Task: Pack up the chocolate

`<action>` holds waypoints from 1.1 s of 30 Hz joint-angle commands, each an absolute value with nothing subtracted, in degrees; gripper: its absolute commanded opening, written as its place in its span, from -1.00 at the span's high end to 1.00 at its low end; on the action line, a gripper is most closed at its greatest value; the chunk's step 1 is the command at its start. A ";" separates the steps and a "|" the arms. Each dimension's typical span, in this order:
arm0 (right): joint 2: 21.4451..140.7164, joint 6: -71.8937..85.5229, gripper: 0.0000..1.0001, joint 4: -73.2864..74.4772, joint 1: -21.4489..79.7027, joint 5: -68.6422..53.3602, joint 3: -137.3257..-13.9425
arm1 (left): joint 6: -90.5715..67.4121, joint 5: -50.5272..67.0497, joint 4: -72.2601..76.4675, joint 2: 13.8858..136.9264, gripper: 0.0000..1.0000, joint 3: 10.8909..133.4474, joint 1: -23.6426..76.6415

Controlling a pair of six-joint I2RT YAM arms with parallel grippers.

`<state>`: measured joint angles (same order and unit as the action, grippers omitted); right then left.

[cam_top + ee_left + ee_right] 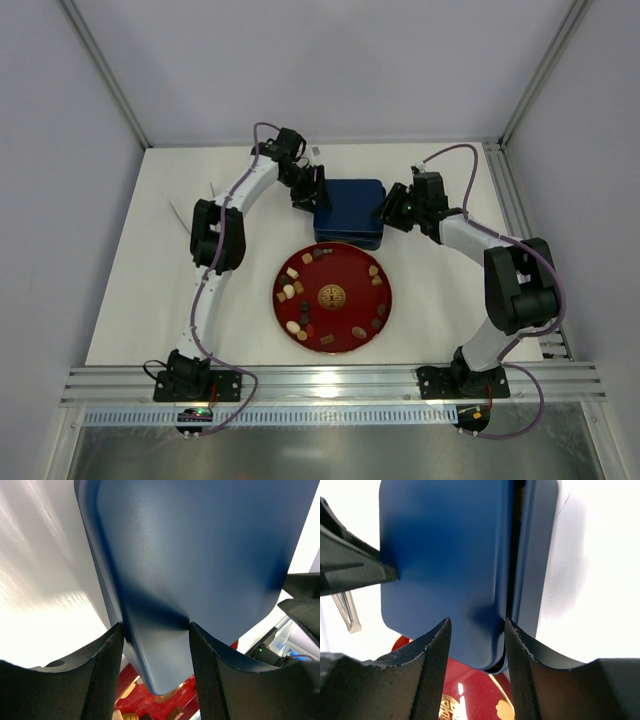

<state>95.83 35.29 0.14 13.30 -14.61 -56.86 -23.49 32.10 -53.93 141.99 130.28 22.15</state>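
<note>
The chocolate (292, 291), several small brown, tan and cream pieces, lies in a ring on the round red plate (384, 302) with a gold emblem. Behind the plate sits the dark blue tin (350, 205) with its lid on. My left gripper (308, 192) is at the tin's left side, its fingers (107, 675) pressed on a corner of the lid (200, 550). My right gripper (388, 212) is at the tin's right side, its fingers (432, 670) closed on the lid's edge (445, 555). A dark gap shows between lid and base (540, 555). The compartments are hidden.
The red plate shows below the tin in both wrist views (175, 700) (470, 680). A small metal clip-like object (347, 612) lies beyond the tin. A white sheet's edge (180, 212) sits at the table's left. Aluminium rails (520, 200) run along the right and front edges.
</note>
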 commanded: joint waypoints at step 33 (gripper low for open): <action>96.32 33.22 -0.41 6.85 10.72 -12.83 -66.87 | -15.56 27.16 -58.53 142.56 -0.10 128.85 23.38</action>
